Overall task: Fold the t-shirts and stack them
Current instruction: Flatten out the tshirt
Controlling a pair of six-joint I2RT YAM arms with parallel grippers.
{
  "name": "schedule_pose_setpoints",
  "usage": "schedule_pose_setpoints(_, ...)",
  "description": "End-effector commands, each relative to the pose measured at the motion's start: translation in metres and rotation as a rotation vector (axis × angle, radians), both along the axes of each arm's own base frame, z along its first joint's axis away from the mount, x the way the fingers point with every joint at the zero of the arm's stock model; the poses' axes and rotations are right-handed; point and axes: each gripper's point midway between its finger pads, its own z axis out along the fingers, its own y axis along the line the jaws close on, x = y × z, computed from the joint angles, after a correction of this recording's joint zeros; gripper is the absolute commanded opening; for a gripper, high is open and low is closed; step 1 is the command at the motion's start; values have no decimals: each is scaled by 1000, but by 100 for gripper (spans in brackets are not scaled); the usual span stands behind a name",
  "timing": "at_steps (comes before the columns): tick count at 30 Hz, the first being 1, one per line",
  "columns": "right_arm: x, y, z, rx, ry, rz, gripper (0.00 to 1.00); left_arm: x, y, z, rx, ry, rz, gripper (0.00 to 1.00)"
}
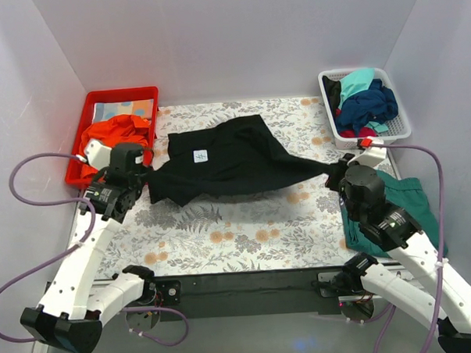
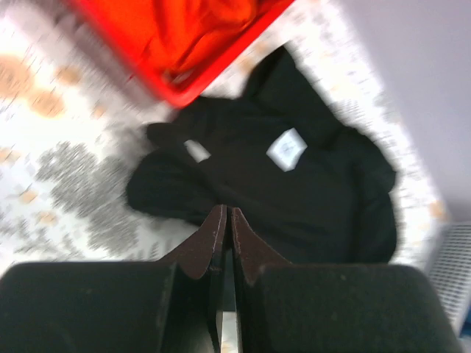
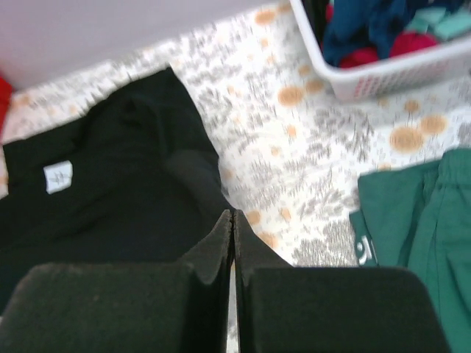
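A black t-shirt (image 1: pixel 235 157) with a small white neck label (image 1: pixel 201 155) is stretched across the floral mat between both grippers. My left gripper (image 1: pixel 146 180) is shut on its bunched left end, and the shirt fills the middle of the left wrist view (image 2: pixel 316 198). My right gripper (image 1: pixel 333 171) is shut on its right end, which is pulled to a point; the shirt also shows in the right wrist view (image 3: pixel 110 213). A teal t-shirt (image 1: pixel 412 196) lies flat at the right under my right arm. Turquoise (image 1: pixel 356 81) and navy (image 1: pixel 369 104) shirts lie in the white basket.
A red bin (image 1: pixel 122 94) with orange cloth (image 1: pixel 120 131) stands at the back left, close to my left gripper. A white basket (image 1: pixel 399 107) stands at the back right. White walls close in the back and both sides.
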Motion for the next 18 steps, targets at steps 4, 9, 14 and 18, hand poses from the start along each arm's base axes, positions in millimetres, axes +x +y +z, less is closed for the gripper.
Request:
schedule_pose_setpoints(4, 7, -19, 119, 12, -289, -61, 1, 18, 17, 150, 49, -334, 45, 0)
schedule_pose_setpoints(9, 3, -22, 181, 57, -420, -60, 1, 15, 20, 265, 38, -596, 38, 0)
schedule_pose_setpoints(14, -8, -28, 226, 95, -527, -52, 1, 11, 21, 339, 82, -745, 7, 0)
schedule_pose_setpoints(18, -25, -34, 253, 141, -603, -23, 1, -4, 20, 375, 92, -825, -30, 0)
